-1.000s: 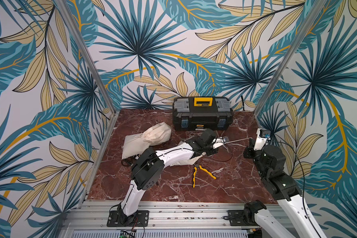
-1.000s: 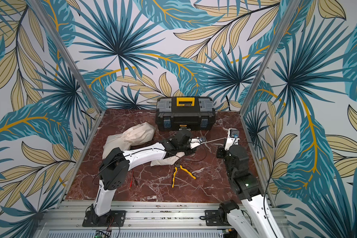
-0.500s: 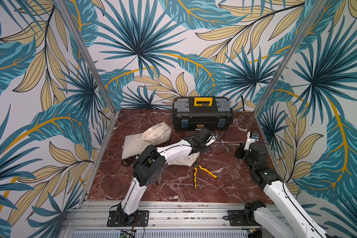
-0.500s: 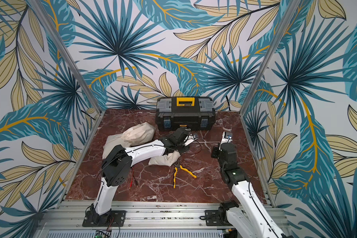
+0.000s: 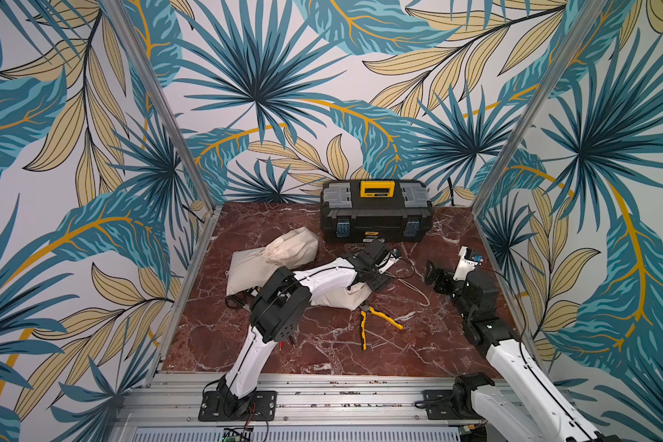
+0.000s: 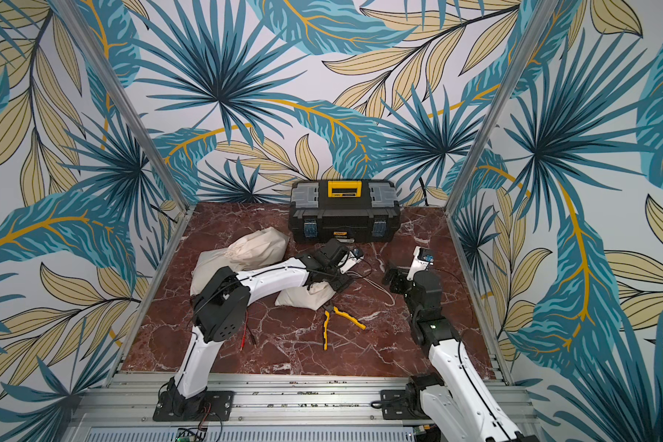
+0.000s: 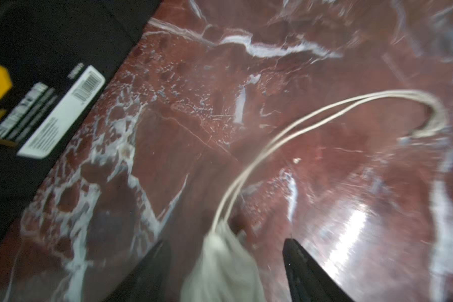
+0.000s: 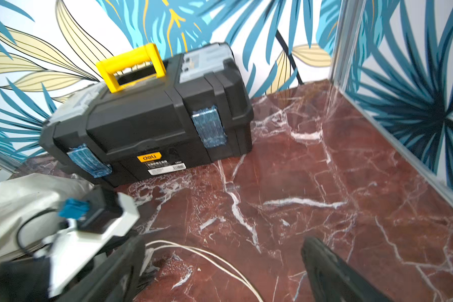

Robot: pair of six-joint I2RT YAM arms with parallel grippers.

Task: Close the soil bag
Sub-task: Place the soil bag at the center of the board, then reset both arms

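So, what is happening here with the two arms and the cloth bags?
The arms are working on closing the small soil bag. The left gripper stands open on either side of the bag's gathered neck and grips nothing. The drawstring lies slack on the marble table, trailing out between the two arms. The right gripper is open too and holds nothing. A second bag, a toolbox and yellow pliers lie nearby.

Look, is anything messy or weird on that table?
No soil spill shows. The small bag's string trails loose in a curl across the table, and yellow pliers lie splayed open right beside that bag.
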